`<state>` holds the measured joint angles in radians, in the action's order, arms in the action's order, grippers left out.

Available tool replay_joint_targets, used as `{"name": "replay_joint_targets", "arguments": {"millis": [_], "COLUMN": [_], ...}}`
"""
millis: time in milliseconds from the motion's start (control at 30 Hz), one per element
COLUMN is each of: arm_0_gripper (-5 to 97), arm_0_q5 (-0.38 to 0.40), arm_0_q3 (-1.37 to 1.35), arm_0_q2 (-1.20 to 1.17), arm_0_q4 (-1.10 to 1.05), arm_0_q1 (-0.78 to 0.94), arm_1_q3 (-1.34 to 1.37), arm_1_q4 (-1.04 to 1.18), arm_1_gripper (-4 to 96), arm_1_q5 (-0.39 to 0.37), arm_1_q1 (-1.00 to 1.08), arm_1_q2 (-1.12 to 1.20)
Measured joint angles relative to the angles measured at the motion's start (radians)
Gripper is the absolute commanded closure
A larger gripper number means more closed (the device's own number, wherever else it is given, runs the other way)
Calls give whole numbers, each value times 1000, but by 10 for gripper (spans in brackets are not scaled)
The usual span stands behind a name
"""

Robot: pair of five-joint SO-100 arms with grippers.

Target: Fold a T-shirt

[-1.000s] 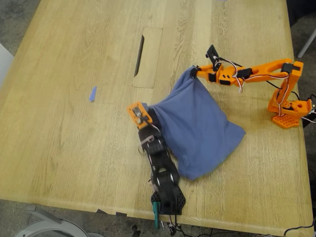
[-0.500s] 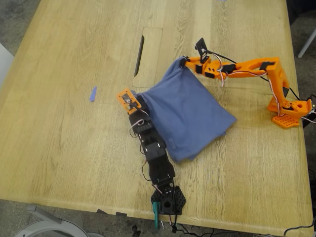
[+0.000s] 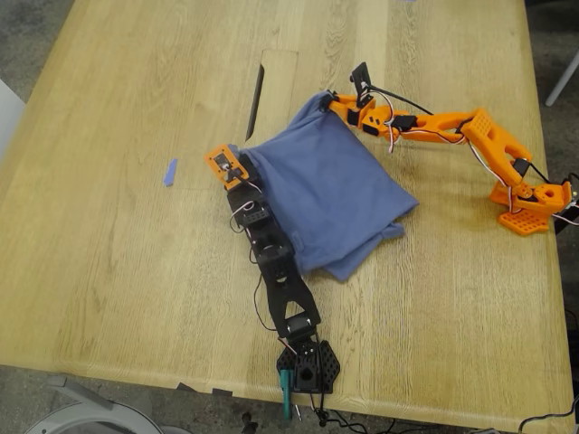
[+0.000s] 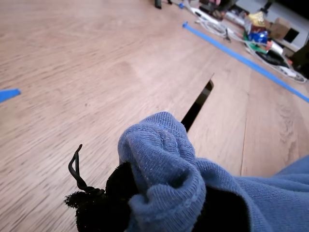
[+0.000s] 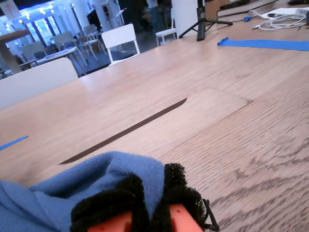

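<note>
Both grippers are clamping corners of the T-shirt [image 3: 326, 194], which is trailing across the surface [image 3: 118, 262]. Risk: my first gripper [image 4: 159, 203] or my second gripper [image 5: 149, 212] slipping, leaving the cloth bunching.

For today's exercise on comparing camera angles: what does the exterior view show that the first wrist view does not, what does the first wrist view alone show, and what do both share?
Only the exterior view shows both arms, each with a pincer at a corner of the T-shirt, the orange base and the whole spread cloth.

Only the first wrist view shows the clutter of boxes and cables beyond the table, a long blue tape line, and the bunched hem at my first pincer.

Both show the T-shirt, the wooden table, its dark slot and the small blue tape strip.
</note>
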<state>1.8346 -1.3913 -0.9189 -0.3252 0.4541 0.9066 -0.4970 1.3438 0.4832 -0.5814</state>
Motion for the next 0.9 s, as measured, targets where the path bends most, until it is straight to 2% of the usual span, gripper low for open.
{"name": "replay_joint_targets", "arguments": {"millis": [167, 367, 600, 800, 900], "arm_0_gripper": [920, 920, 920, 920, 920], "arm_0_q5": [0, 0, 0, 0, -8], "arm_0_q3": [163, 285, 509, 790, 1022], "arm_0_q2": [101, 115, 120, 218, 330], "arm_0_q4": [31, 184, 589, 930, 1115], "arm_0_q1": [0, 0, -2, -2, -2], "arm_1_q3": [-41, -107, -213, -316, -382], "arm_1_q4": [-44, -71, -40, 140, 241], "arm_1_gripper": [913, 913, 913, 913, 913], "arm_1_q5": [0, 0, -5, -9, -9], "arm_1_q1": [8, 18, 31, 31, 35], "arm_1_q2": [41, 75, 107, 107, 107]}}
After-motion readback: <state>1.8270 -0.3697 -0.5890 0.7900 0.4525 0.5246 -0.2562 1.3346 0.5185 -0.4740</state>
